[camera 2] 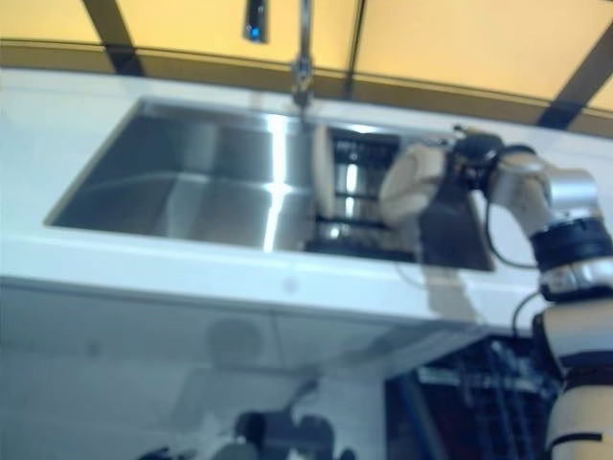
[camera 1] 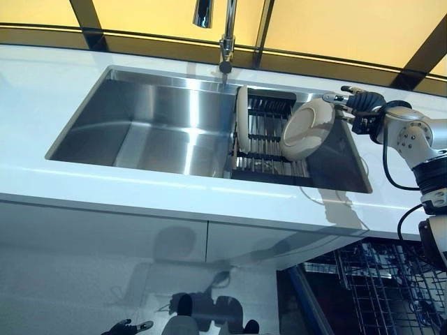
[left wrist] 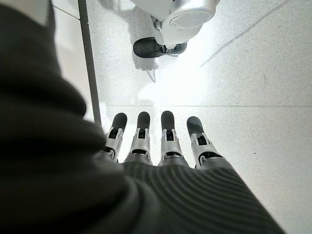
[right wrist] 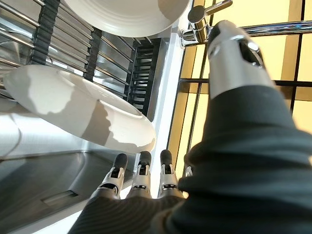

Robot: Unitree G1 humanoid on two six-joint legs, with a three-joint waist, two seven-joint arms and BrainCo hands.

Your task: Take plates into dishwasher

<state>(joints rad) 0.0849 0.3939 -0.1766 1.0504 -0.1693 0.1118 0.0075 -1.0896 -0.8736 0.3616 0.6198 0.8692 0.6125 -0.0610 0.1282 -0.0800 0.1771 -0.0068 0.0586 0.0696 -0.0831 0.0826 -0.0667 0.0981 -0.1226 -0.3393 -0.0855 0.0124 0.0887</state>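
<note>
**Plate Tilted at the Sink Rack**

While the left hand (left wrist: 161, 146) hung low over the floor with fingers straight and slightly spread, the right hand (camera 1: 360, 108) was open beside the rim of a white plate (camera 1: 307, 129), tilted above the dish rack (camera 1: 269, 139) in the sink (camera 1: 154, 125). A second plate (camera 1: 242, 122) stood upright in the rack. The dishwasher basket (camera 1: 377, 286) stood below right.

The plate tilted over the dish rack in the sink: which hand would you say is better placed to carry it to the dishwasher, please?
The right hand. It is already at the tilted plate above the rack, by the open dishwasher. The left hand hangs low over the floor, fingers straight.
</note>
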